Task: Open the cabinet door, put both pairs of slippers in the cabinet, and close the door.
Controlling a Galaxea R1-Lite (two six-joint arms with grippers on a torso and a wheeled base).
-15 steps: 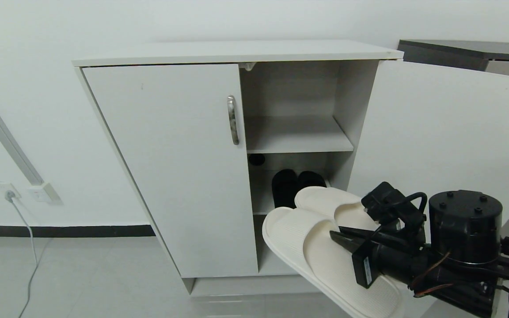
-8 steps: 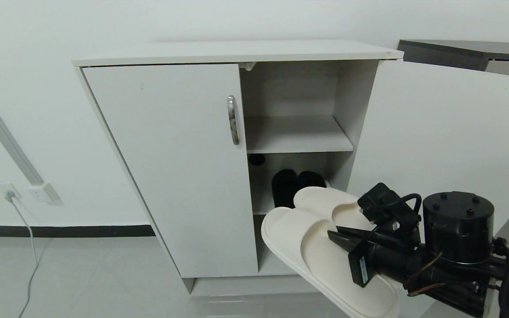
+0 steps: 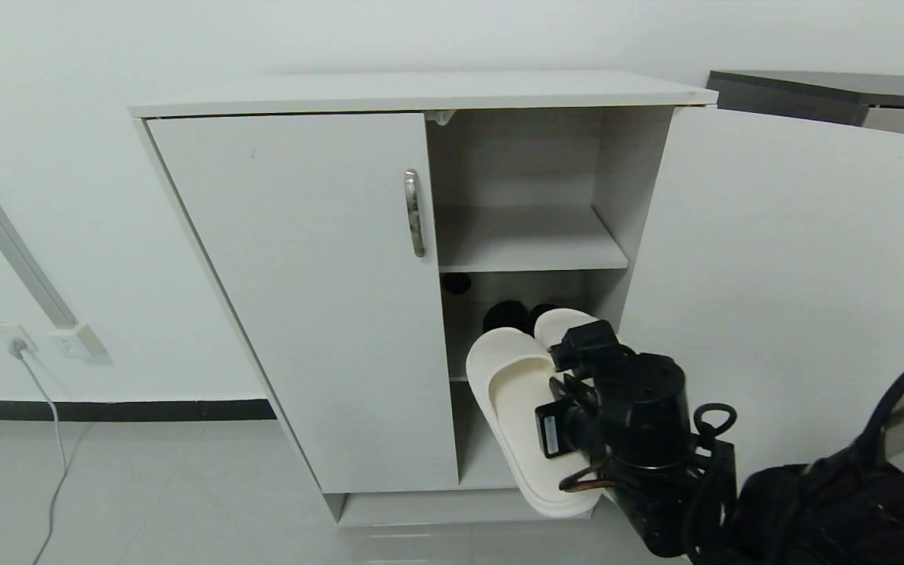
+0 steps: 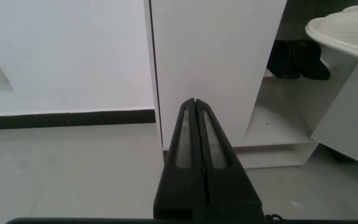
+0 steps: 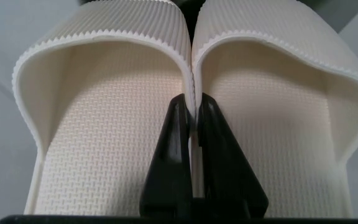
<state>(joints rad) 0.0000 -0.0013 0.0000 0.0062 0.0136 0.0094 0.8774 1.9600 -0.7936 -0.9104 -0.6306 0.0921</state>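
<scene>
Cabinet [image 3: 421,92]: white, two doors, standing on the floor against the wall, with shelves showing in its right half
Right door [image 3: 781,259]: swung wide open, clear of the opening
Left door [image 3: 303,298]: closed, its metal handle [image 3: 414,213] at the inner edge
White slippers [image 3: 511,384]: carried side by side in the air, toes at the front edge of the middle shelf [image 3: 464,345], heels hanging lower in front of the bottom compartment; not resting on any shelf, as far as can be seen
Black slippers [image 3: 505,315]: already on the middle shelf, behind the white toes and partly hidden by them
Right claw [image 5: 193,102]: narrow, pinching the two touching inner walls of the white pair between its fingers
Left claw [image 4: 195,102]: fingers pressed together with nothing between them, low in front of the closed left door
Done: door opened, and the black pair stowed
In hand: judged to be feeding the white pair into the opening
Left: set the white pair down on a shelf, let go, draw the arm out, then shut the right door
</scene>
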